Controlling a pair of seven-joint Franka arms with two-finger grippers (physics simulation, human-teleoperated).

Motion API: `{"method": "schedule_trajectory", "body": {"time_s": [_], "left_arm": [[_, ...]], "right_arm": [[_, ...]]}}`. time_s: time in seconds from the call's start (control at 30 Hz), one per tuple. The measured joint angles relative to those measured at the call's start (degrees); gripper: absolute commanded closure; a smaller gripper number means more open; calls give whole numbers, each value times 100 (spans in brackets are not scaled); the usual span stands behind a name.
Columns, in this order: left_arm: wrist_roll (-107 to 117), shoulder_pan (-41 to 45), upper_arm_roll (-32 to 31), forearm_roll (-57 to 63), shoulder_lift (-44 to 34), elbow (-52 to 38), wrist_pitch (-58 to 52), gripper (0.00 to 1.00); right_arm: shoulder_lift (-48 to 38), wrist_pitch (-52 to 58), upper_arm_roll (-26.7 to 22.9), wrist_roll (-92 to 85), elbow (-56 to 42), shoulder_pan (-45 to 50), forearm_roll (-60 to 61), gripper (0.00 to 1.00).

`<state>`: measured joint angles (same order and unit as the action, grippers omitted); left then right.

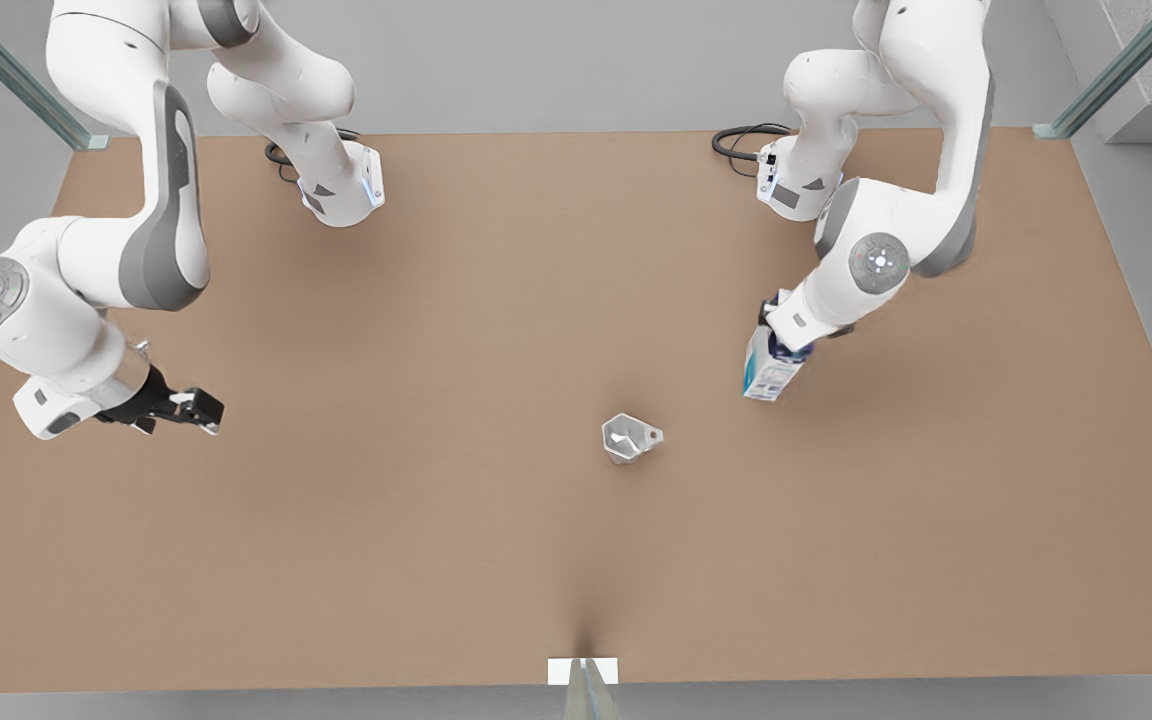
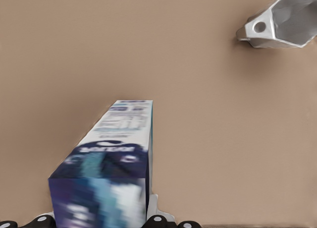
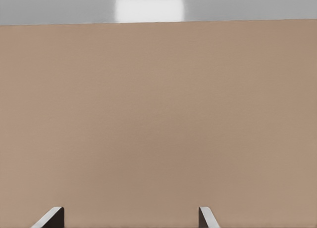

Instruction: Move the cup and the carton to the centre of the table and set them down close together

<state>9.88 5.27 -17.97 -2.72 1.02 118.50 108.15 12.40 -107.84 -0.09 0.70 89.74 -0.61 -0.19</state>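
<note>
We see the left gripper (image 1: 781, 335) on the front view's right, closed on the upper part of the carton (image 1: 769, 367), which hangs tilted over the table (image 1: 496, 560), its lower end toward the middle of the table. In the left wrist view the carton (image 2: 115, 161) runs out from between the fingers (image 2: 157, 219), its dark blue end nearest the camera and its white printed side stretching away, with bare table beyond its far end. We cannot tell from these views whether the carton's lower end touches the table or hangs just above it.

The cup (image 1: 628, 438) stands near the middle of the table, upright, its small spout toward the front view's right. It sits apart from the carton, down and toward the front view's left of it, with open brown surface between the two. In the left wrist view the cup (image 2: 280, 22) shows beyond the carton, well clear of it (nothing touches it).

The right gripper (image 1: 194, 408) hovers over the table on the front view's left, well away from both things, and this arm waits. Its fingers (image 3: 49, 218) stand wide apart in the right wrist view, two tips with plain table between them and nothing held. That view looks across the bare table to its far edge, where a pale patch (image 3: 149, 8) glows on the grey beyond
</note>
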Motion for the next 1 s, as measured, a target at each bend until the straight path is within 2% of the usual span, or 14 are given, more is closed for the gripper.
{"method": "schedule_trajectory", "body": {"time_s": [0.1,0.17,0.23,0.47,0.63,0.67,0.7,1.0], "left_arm": [[946,653,-684,-28,404,-568,-255,32],[1496,311,-958,-39,953,-1162,-277,32],[1851,609,-980,-29,1508,-1742,-247,32],[2141,923,-980,16,1859,-1905,-200,31],[2156,968,-980,22,2443,-2334,-137,31],[2153,972,-979,23,2498,-2382,-139,22],[2150,969,-979,20,2525,-2384,-145,0],[2480,1063,-980,-5,2476,-2621,-312,0]], "right_arm": [[46,61,0,-7,0,-45,36,0],[68,27,0,-9,-7,-32,36,0],[70,35,0,0,-5,4,36,0],[87,27,1,9,0,30,45,0],[96,27,9,7,-8,36,54,0],[96,26,8,9,-9,33,54,0],[96,27,9,0,-14,30,54,0],[96,54,9,9,-26,19,72,0]]}}
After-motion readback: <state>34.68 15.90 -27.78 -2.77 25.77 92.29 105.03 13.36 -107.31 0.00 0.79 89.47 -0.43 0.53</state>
